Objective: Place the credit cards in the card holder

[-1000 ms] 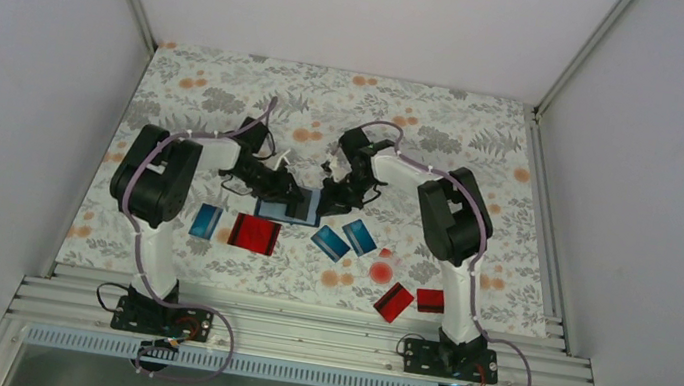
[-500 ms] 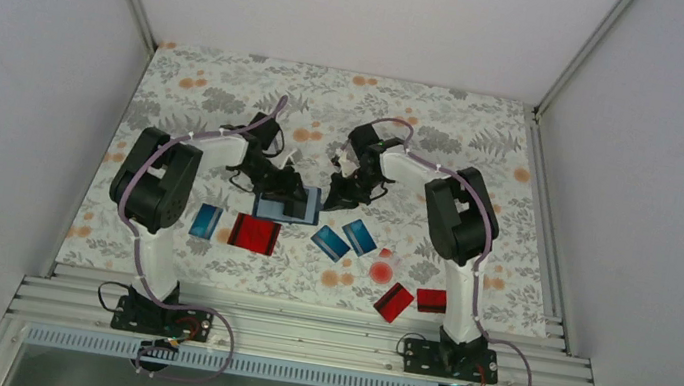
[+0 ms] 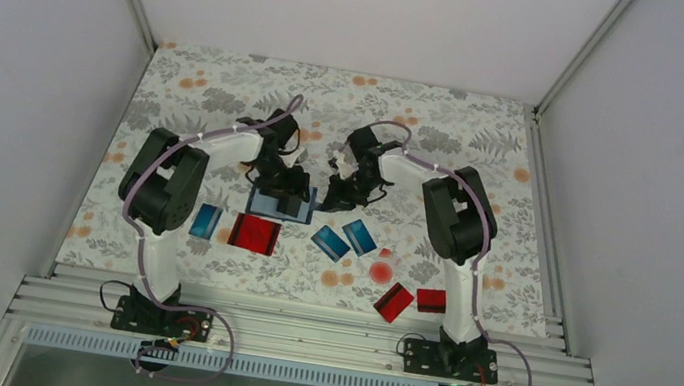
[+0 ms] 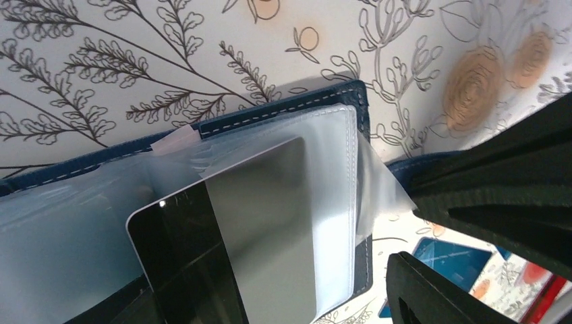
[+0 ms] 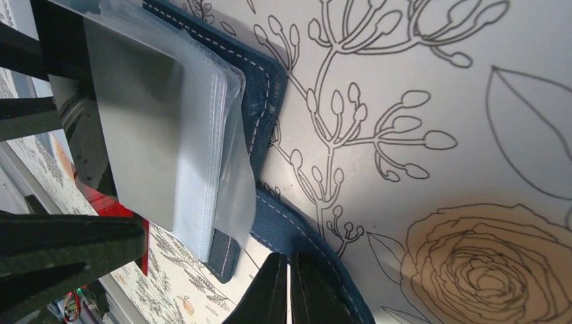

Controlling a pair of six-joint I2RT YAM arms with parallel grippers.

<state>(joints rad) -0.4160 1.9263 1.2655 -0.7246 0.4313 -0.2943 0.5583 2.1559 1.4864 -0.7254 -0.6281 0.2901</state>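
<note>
- A floral cloth (image 3: 202,83) covers the table, boxed in by plain white walls (image 3: 345,2).
- The card holder (image 3: 265,207) lies open mid-table, between the two arms. A dark card (image 4: 182,256) sits partway inside its clear sleeve (image 4: 330,202).
- Loose credit cards (image 3: 254,234), red and blue, lie flat on the cloth nearer the arm bases.
- The left gripper (image 4: 405,233) hangs beside the sleeve with its jaws spread, gripping nothing.
- The right gripper (image 5: 289,266) is closed tight at the holder's navy edge. Whether it pinches that edge I can't make out.
</note>
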